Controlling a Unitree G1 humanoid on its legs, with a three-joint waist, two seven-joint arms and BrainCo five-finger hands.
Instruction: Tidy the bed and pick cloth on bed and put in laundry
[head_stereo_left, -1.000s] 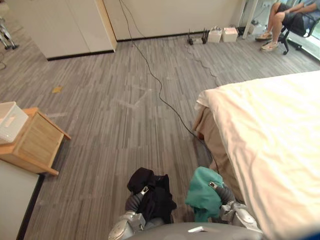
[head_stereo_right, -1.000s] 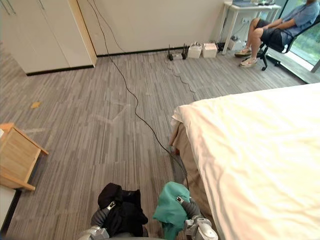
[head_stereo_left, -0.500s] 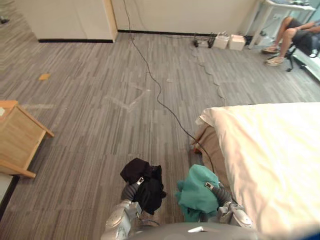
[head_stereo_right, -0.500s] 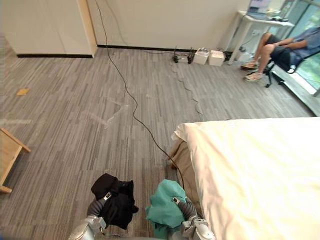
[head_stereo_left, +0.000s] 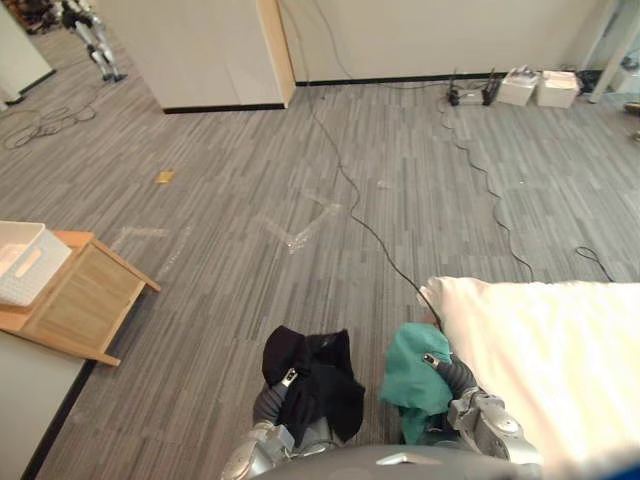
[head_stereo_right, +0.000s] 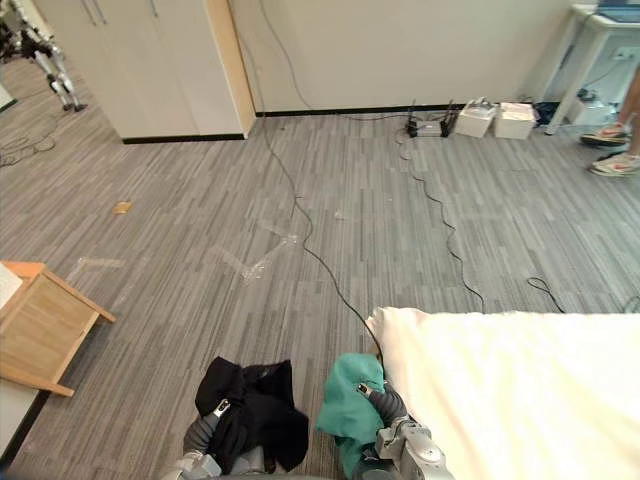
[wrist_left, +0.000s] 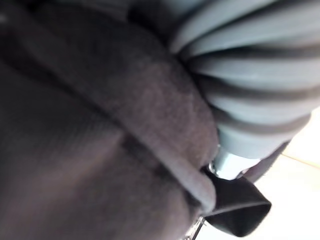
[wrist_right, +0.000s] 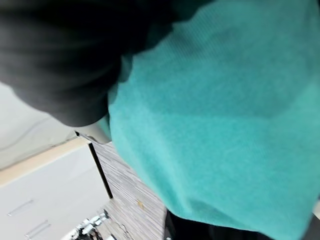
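Note:
A black cloth (head_stereo_left: 310, 375) hangs bunched over my left hand (head_stereo_left: 268, 403) low in the eye views, above the grey floor. It also lies dark against the ribbed cover (wrist_left: 255, 85) in the left wrist view. A teal cloth (head_stereo_left: 412, 365) is draped over my right hand (head_stereo_left: 456, 376) and spreads across the right wrist view (wrist_right: 215, 115). Both cloths are carried off the floor, side by side. The bed (head_stereo_left: 540, 340) with its smooth cream sheet lies to my right, its corner close to the teal cloth.
A wooden bedside table (head_stereo_left: 75, 305) with a white basket (head_stereo_left: 25, 262) stands at my left. A white cabinet (head_stereo_left: 200, 50) and white boxes (head_stereo_left: 535, 87) line the far wall. A person's shoes (head_stereo_right: 610, 160) show at the far right. Open grey floor lies ahead.
The camera has swung left and away from the bed, so less of the bed shows and the bedside table is still in view. Both cloths stay on my hands as before.

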